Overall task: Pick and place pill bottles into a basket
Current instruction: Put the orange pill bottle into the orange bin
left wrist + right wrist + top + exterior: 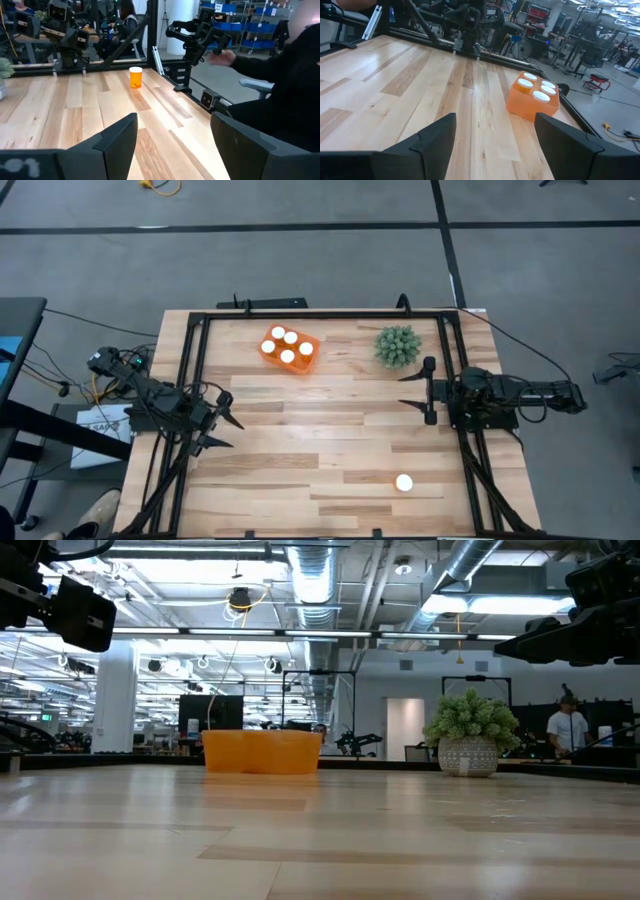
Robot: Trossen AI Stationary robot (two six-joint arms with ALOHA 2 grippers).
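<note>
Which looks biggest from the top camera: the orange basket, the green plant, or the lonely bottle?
1. The basket, slightly bigger.
2. The plant, nearly the same, so that ranking is unsure.
3. The lone pill bottle, clearly smallest.

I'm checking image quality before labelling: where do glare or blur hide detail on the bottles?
High view: the caps in the basket and the lone bottle wash out to plain white discs. Left wrist view: the lone bottle is clear, a person's hand is motion-blurred. Low view: ceiling lights glare, and the basket wall hides the bottles.
</note>
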